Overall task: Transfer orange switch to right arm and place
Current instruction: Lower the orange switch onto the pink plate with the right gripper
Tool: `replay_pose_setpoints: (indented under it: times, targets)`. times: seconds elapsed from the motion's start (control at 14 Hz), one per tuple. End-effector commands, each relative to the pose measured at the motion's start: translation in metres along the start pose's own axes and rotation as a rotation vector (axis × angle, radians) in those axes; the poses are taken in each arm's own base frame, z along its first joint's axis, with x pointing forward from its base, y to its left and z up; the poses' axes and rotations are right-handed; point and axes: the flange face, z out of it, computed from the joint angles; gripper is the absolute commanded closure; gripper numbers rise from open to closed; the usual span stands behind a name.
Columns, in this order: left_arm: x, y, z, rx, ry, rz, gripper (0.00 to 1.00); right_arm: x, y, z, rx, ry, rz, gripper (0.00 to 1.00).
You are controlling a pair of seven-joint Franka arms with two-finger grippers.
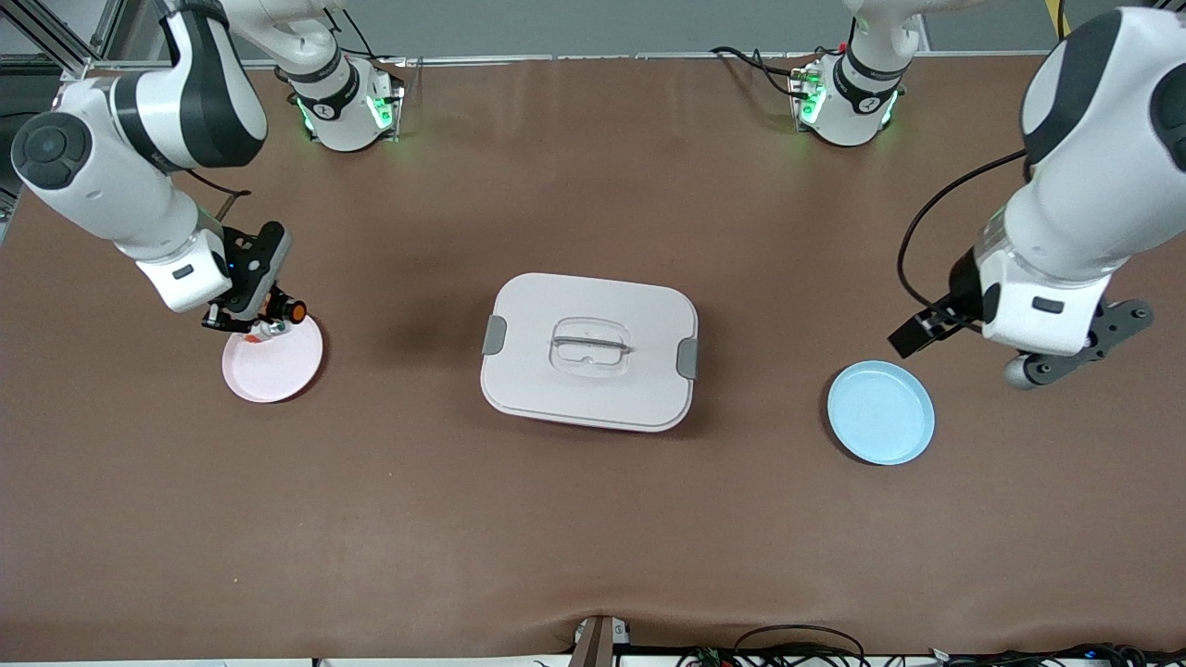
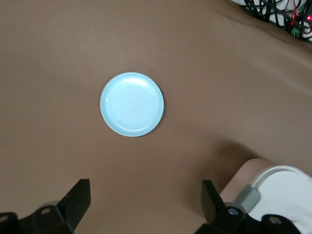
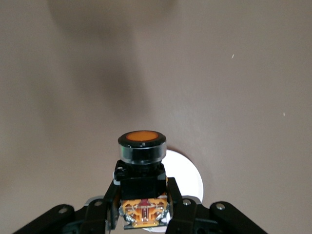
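The blue plate [image 1: 880,412] lies nearest the front camera, toward the left arm's end of the table from the lidded container [image 1: 589,351]. Nothing lies on it.

The lidded container, pale with a grey latch at each short end and a recessed handle in the lid, sits at the table's middle, slightly farther from the camera than the blue plate. Its lid is on; the contents cannot be seen.

The pink plate [image 1: 274,360] lies toward the right arm's end from the lidded container, about level with it. Nothing is seen resting on the plate.

The right gripper [image 1: 264,317] hangs over the pink plate's farther edge, fingers pinched on the orange switch [image 3: 142,168]. The grip falls on the switch's black body; its orange terminal block sits between the fingers [image 3: 178,207]. The switch's long axis runs roughly level, orange cap pointing away from the gripper, toward the lidded container.

The left gripper [image 2: 146,202] waits above the table beside the blue plate, fingers spread wide, holding nothing.
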Motion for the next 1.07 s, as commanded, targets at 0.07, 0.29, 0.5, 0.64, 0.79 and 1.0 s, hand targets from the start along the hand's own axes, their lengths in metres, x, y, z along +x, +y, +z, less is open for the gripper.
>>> replay_pose_setpoints:
  times: [0.07, 0.29, 0.5, 0.64, 0.79, 1.0]
  targets:
    - [-0.005, -0.060, -0.031, 0.039, 0.039, 0.195, 0.00, -0.037, 0.010, 0.040, -0.004, -0.066, -0.091, 1.00]
    - [-0.008, -0.100, -0.044, -0.027, 0.013, 0.230, 0.00, -0.048, 0.007, 0.075, -0.027, -0.063, -0.087, 1.00]
    - [-0.010, -0.125, -0.052, -0.060, 0.007, 0.282, 0.00, -0.057, 0.013, 0.108, -0.028, -0.080, -0.097, 1.00]
    - [-0.017, -0.131, -0.056, -0.054, -0.019, 0.316, 0.00, -0.068, 0.017, 0.128, -0.039, -0.087, -0.094, 1.00]
    - [-0.022, -0.137, -0.060, -0.048, -0.034, 0.357, 0.00, -0.074, 0.019, 0.146, -0.038, -0.097, -0.103, 1.00]
    - [-0.030, -0.144, -0.064, -0.047, -0.047, 0.404, 0.00, -0.086, 0.023, 0.167, -0.053, -0.092, -0.091, 1.00]
